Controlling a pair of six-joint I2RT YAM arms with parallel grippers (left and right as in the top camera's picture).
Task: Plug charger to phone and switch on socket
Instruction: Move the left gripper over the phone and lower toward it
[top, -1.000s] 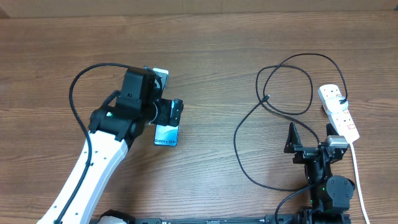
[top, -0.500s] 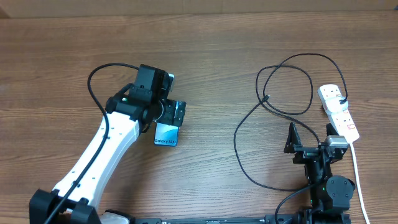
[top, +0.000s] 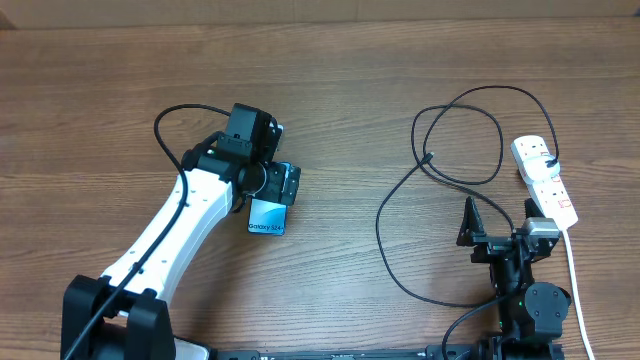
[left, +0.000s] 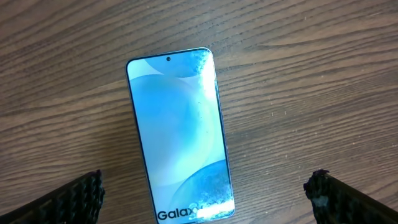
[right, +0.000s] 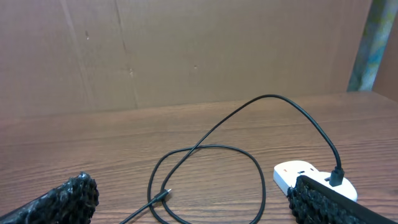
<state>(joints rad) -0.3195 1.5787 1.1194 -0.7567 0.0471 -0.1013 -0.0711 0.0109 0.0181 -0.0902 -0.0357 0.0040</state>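
Left gripper (left: 205, 194): jaws spread wide and holding nothing; it hangs over the phone, one finger on each side of it and both clear of its long edges.
Right gripper (right: 193, 202): also wide open and empty, held well up at the near edge of the table on the right, facing the cable loops and apart from them.
Phone: slim rectangular smartphone with a glowing light blue screen (left: 180, 137), flat and face up on the left-centre of the table; the end with the "Galaxy" lettering points to the near edge, and the overhead view shows the left arm covering its far half.
Charger: long thin black cable (right: 270, 95) lying in loose loops on the right half of the table; its small black connector tip (top: 428, 157) rests free on the wood, well apart from the phone.
Socket: white oblong power strip with red switch marks (top: 545, 175) near the right edge; the cable's other end is plugged in at its far end, and a thicker white cord (top: 575, 280) runs from it to the near edge.
Table: brown wood-grain top (top: 340, 80).
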